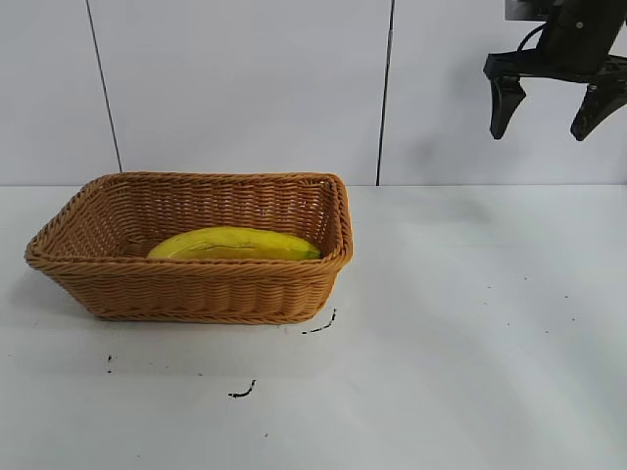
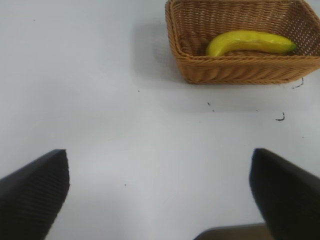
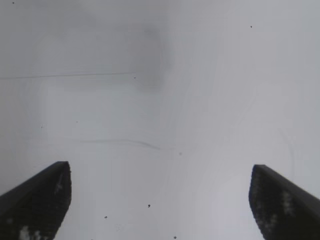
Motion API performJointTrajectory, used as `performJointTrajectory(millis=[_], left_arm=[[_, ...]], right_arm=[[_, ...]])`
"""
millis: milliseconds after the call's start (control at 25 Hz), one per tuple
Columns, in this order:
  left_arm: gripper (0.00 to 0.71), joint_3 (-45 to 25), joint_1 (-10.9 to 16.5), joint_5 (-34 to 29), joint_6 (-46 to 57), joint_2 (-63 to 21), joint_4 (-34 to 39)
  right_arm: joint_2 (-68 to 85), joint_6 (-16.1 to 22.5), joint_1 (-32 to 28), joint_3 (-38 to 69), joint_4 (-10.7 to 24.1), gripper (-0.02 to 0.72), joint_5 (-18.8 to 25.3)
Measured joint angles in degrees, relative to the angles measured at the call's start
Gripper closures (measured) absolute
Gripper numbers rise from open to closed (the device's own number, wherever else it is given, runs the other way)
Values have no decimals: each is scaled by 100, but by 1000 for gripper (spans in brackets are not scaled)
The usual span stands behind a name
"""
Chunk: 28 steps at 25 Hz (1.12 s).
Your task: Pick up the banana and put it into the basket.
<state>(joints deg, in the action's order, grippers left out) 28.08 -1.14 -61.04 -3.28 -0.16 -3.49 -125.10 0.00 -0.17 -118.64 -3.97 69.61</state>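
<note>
Basket [image 1: 196,294] sat on the table [image 1: 470,333], left of centre in the ext. view, w/ the wall [image 1: 245,88] behind it. Banana [image 1: 235,245] lay lengthwise inside the basket, along its near long wall. Two small marks [image 1: 320,326] lay on the table just in front of the basket's right corner. Right gripper [image 1: 555,110] hung high at the far right, fingers apart, well away from the basket. Left gripper [image 2: 160,195], fingers spread, was over bare table, basket well apart from it.
</note>
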Motion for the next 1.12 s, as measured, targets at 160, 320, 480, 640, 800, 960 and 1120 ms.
performJointTrajectory(millis=[160, 320, 480, 640, 800, 960, 1120], left_arm=[[15, 0, 0, 0, 0, 0, 0], [15, 0, 0, 0, 0, 0, 0], [15, 0, 0, 0, 0, 0, 0], [15, 0, 0, 0, 0, 0, 0], [15, 0, 0, 0, 0, 0, 0], [15, 0, 0, 0, 0, 0, 0], [15, 0, 0, 0, 0, 0, 0]], right_arm=[[1000, -57, 0, 1107, -5, 14, -5], [2245, -96, 0, 2471, -23, 14, -5], [3548, -278, 0, 3862, -23, 14, -5], [4833, -432, 0, 5229, -23, 14, -5], [6051, -469, 0, 6566, -23, 14, -213], [7410, -535, 0, 7851, -23, 14, -698], [8810, -535, 0, 8831, -23, 14, -963]])
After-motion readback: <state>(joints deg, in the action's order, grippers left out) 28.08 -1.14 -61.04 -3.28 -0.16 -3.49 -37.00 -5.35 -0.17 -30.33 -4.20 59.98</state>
